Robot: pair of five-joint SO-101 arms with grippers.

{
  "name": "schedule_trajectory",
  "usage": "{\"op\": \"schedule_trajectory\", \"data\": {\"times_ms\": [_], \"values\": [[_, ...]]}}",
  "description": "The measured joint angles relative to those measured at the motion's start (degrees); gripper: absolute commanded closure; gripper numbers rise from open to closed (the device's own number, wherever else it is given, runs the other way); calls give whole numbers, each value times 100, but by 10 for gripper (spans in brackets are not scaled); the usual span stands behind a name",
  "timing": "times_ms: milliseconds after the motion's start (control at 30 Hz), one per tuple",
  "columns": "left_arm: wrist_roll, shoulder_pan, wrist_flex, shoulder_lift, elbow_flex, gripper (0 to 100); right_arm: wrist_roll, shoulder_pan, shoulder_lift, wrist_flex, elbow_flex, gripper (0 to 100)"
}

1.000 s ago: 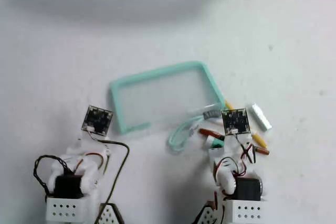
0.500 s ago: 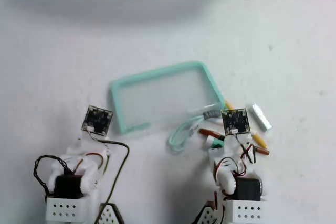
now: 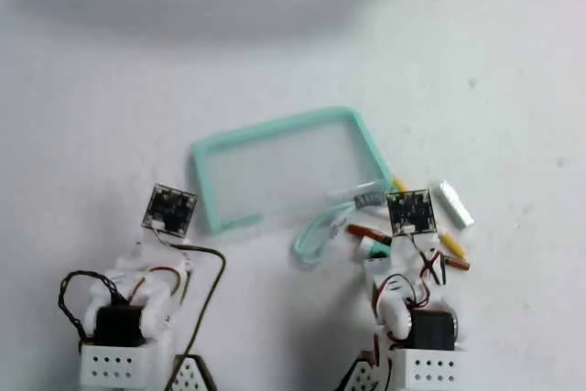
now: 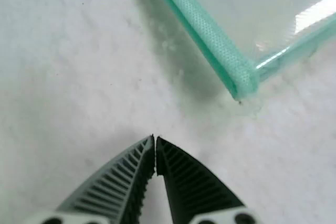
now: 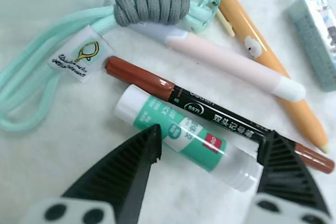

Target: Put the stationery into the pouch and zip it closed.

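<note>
On the white tabletop (image 3: 110, 70), a clear pouch (image 3: 284, 171) with a mint-green border lies flat near the middle, just beyond both arms. Its mint strap (image 3: 311, 235) loops off the near right corner, towards the right arm.

The left gripper (image 4: 155, 148) hangs low over bare tabletop near the pouch's near left corner. Its ribbed fingers are pressed together tip to tip, holding nothing and clear of the green edge.

The stationery lies loose in a cluster by the pouch's near right corner, outside the pouch. The right gripper (image 5: 210, 142) hovers over this cluster with its fingers spread wide. A white and green glue stick (image 5: 184, 135) lies between them; whether either finger touches it cannot be told. Just beyond the glue stick is a black marker (image 5: 210, 106) with brown-red ends, roughly parallel to it. Beyond that comes a pink pen (image 5: 231, 64) with a white end, which lies across an orange pen (image 5: 262, 56), the two crossing at an angle. A small pale box (image 3: 453, 203) sits to the right of the pens, apart from them.

A grey knot (image 5: 152, 3) binds the strap at the pouch's corner, resting over the pink pen's far end, and a white label (image 5: 79, 53) is sewn on the cord.
</note>
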Motion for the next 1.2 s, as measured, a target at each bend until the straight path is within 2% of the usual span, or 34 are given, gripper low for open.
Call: {"op": "schedule_trajectory", "data": {"times_ms": [933,1200], "values": [[0,0,0,0,0,974,0,0,0,0,0,702],[0,0,-35,0,0,973,0,-1248,0,-466,0,702]]}}
